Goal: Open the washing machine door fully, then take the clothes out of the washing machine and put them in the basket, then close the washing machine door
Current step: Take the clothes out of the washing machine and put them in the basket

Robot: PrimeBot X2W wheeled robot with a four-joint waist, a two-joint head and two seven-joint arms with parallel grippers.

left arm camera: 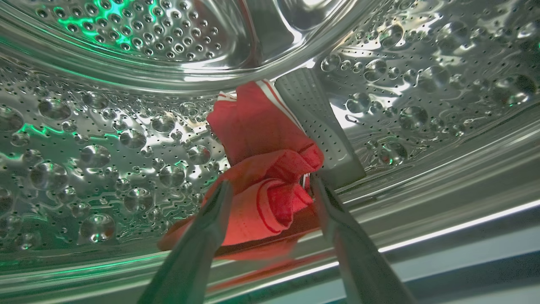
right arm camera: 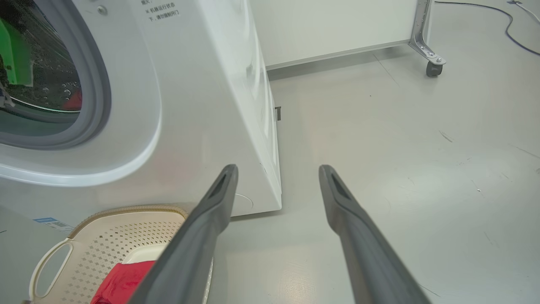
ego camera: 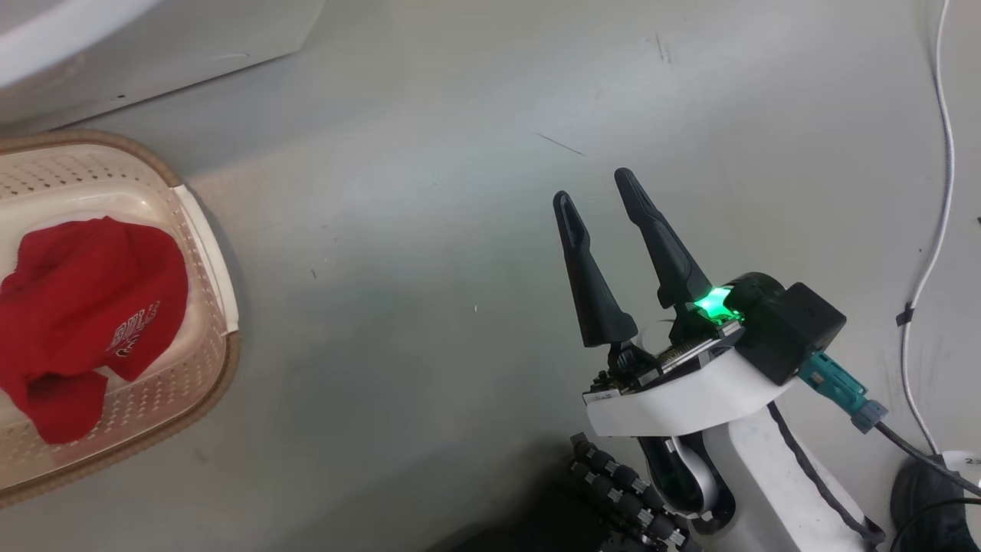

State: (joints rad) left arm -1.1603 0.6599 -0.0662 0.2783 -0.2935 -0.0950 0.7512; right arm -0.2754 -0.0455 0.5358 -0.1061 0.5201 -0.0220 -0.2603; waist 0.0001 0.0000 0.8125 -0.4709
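While the left gripper (left arm camera: 271,181) is inside the steel drum (left arm camera: 105,147) of the washing machine (right arm camera: 198,105), its jaws stand wide open. One finger lies on each side of a red garment (left arm camera: 261,139) with white trim. Whether the fingertips (left arm camera: 225,188) touch the fabric cannot be told. The garment lies crumpled on the lower drum wall, just left of a pale ribbed lifter (left arm camera: 320,126) and close to the drum's near edge.

The right gripper (ego camera: 592,186) is held over the bare grey floor (ego camera: 421,268), well to the right of the basket (ego camera: 201,349). Its jaws are spread apart and hold nothing.

The basket stands on the floor at the near left, just in front of the washing machine's lower front panel. A red jersey (ego camera: 84,307) with white lettering lies bunched inside it.

Seen from the right wrist, the machine's round opening, ringed by a grey gasket (right arm camera: 95,84), shows the drum behind it. A white cable (ego camera: 939,230) runs along the floor at the far right.
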